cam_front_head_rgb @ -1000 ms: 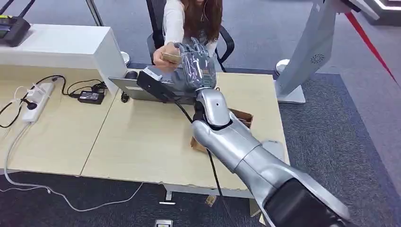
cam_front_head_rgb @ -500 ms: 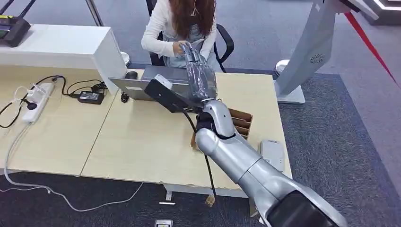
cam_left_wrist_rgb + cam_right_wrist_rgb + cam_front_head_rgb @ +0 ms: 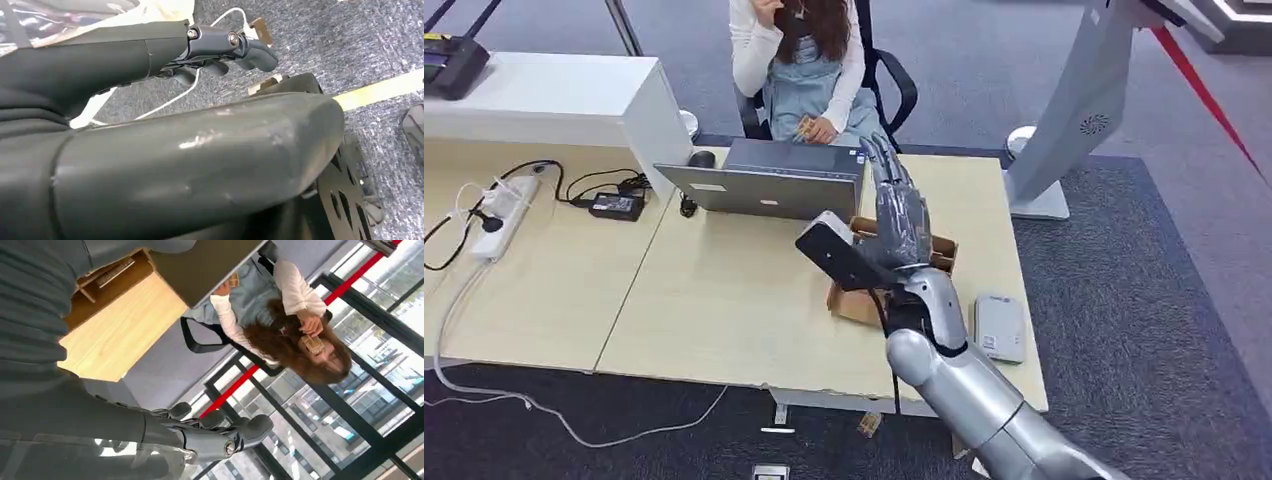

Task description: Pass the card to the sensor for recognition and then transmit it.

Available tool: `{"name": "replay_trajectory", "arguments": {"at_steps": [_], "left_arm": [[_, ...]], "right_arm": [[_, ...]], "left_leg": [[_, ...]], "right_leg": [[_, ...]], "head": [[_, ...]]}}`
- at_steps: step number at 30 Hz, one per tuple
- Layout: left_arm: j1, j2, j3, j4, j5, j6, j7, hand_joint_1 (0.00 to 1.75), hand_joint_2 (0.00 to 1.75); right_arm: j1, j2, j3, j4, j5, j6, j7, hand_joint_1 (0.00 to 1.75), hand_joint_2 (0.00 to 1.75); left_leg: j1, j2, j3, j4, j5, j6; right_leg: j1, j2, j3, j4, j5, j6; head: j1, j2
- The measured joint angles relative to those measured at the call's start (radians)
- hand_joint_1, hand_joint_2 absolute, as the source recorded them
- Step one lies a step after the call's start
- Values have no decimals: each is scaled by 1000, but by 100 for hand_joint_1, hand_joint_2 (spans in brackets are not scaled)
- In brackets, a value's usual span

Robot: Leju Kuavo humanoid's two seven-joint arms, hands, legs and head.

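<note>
My right hand [image 3: 900,215] is raised above the cardboard card box [image 3: 941,249] on the table, fingers stretched out and apart, holding nothing. In the right wrist view the same hand [image 3: 200,437] is empty. The seated person [image 3: 809,60] behind the laptop holds a tan card [image 3: 806,126] in the hand at their lap, and the right wrist view shows another card [image 3: 313,344] held up by their head. The flat grey card sensor [image 3: 999,327] lies on the table to the right of my forearm. My left hand [image 3: 125,60] hangs over the carpet, empty, with its fingers loose.
An open laptop [image 3: 769,185] stands at the table's far edge between me and the person. A power strip [image 3: 502,212] and a black adapter [image 3: 616,204] with cables lie at the left. A white cabinet [image 3: 554,95] sits back left, and a white stand [image 3: 1074,110] back right.
The person took the card from my right hand and leaned back in the chair. My right arm has drawn back from over the laptop to above the card box.
</note>
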Motion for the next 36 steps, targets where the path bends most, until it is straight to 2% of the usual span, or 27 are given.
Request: {"name": "replay_trajectory", "arguments": {"at_steps": [7,10,11,13,16,17,20,24,26,28,32,36], "left_arm": [[0,0,0,1,1,0,0,0,0],[0,0,0,1,2,12,11,0,0],[0,0,0,1,3,17,14,0,0],[0,1,0,2,6,27,22,0,0],[1,3,0,2,11,39,32,0,0],[1,3,0,2,13,43,35,0,0],[2,3,1,2,16,51,42,0,0],[2,3,1,2,16,57,39,0,0],[2,3,1,2,16,59,30,0,0],[2,3,1,2,15,59,24,0,0],[1,3,0,2,7,58,9,0,0],[0,2,-1,1,-6,55,-5,0,0]], "right_arm": [[20,-37,-7,-84,0,2,1,0,175],[45,-59,-20,-121,40,14,29,0,175],[68,-71,-27,-142,49,21,43,0,0],[123,-106,-44,-208,53,35,60,0,0],[191,-159,-85,-294,13,34,28,0,0],[216,-176,-102,-332,5,33,11,0,175],[272,-213,-143,-427,41,33,-6,0,175],[309,-253,-152,-549,378,84,61,0,175],[299,-280,-147,-624,506,186,129,0,175],[265,-306,-143,-676,563,299,168,0,175],[177,-353,-131,-762,588,449,182,0,175],[83,-373,-98,-808,591,539,181,0,175]], "left_leg": [[1,0,0,0,0,0],[0,0,1,0,0,0],[0,0,1,0,0,0],[0,-1,0,0,0,0],[-1,0,0,0,-1,1],[-1,-1,0,0,-1,1],[-1,-1,0,0,-1,1],[0,0,0,0,-1,1],[0,0,0,0,-1,1],[0,0,0,0,0,1],[-1,0,0,0,0,1],[-1,-1,0,0,0,1]], "right_leg": [[1,0,0,0,0,0],[1,0,0,0,0,0],[0,-1,1,0,0,0],[0,-1,1,0,0,0],[-1,-1,0,0,0,0],[-1,-1,0,0,0,0],[-1,-1,0,-1,0,0],[-1,0,0,0,0,0],[-1,-1,0,0,0,0],[-1,0,0,0,0,0],[-1,0,1,0,1,1],[-1,-1,1,0,1,1]], "head": [[0,0],[0,0],[0,0],[0,0],[0,0],[0,0],[0,0],[0,0],[0,0],[0,0],[0,0],[0,0]]}}
